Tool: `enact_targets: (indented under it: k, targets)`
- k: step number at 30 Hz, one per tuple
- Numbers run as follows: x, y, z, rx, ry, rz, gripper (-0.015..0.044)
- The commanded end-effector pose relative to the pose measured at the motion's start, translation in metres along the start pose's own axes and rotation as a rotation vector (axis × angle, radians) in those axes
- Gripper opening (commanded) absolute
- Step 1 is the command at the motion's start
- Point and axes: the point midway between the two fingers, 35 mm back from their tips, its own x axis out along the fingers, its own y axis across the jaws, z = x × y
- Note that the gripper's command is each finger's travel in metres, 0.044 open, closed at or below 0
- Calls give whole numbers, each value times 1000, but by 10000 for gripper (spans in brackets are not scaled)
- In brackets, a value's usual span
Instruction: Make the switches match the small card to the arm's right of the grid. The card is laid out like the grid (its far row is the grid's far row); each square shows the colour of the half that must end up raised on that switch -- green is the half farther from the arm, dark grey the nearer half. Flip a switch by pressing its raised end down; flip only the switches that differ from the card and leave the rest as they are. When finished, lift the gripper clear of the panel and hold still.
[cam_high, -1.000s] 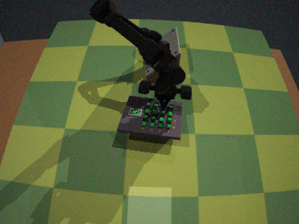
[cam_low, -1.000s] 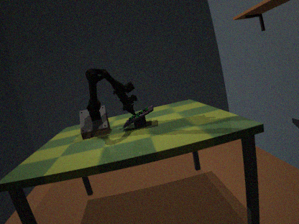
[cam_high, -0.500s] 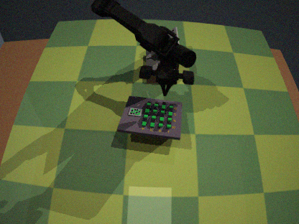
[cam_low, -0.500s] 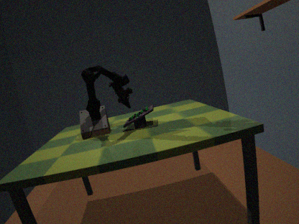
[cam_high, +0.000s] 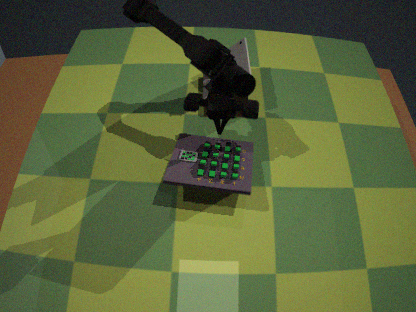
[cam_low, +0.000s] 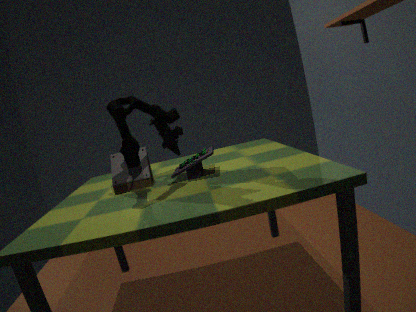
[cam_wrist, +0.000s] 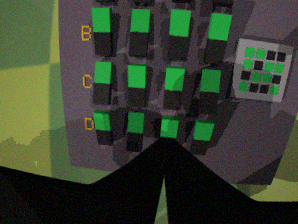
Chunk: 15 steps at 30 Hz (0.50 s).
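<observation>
A tilted dark panel (cam_high: 175, 175) (cam_wrist: 75, 145) carries a grid of rocker switches, each with a green far half and a dark near half. Rows B, C and D show in the wrist view; the far row is mostly cut off. Which halves are raised is hard to tell. The small card (cam_high: 188, 156) (cam_wrist: 261, 71) reads, far row first: green, green, dark, dark; green, dark, green, green; dark, green, green, dark; green, dark, dark, green. My gripper (cam_high: 219, 134) (cam_low: 178, 153) (cam_wrist: 166, 146) is shut and empty, above the panel's near edge. Its tips overlap the third row D switch (cam_wrist: 169, 128), hiding its near half.
The panel stands on a dark block (cam_high: 210, 194) on the checkered table (cam_high: 310, 220) (cam_low: 240, 195). The arm's pale base plate (cam_high: 242, 52) (cam_low: 117, 167) is behind the gripper. A wall shelf (cam_low: 367, 12) is high up, away from the arm.
</observation>
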Motion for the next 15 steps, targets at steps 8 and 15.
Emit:
enact_targets:
  k: [8, 15]
  targets:
    - [17, -3, -5, -14, 20, -12, 0]
    - [27, -4, -5, -14, 20, -13, 0]
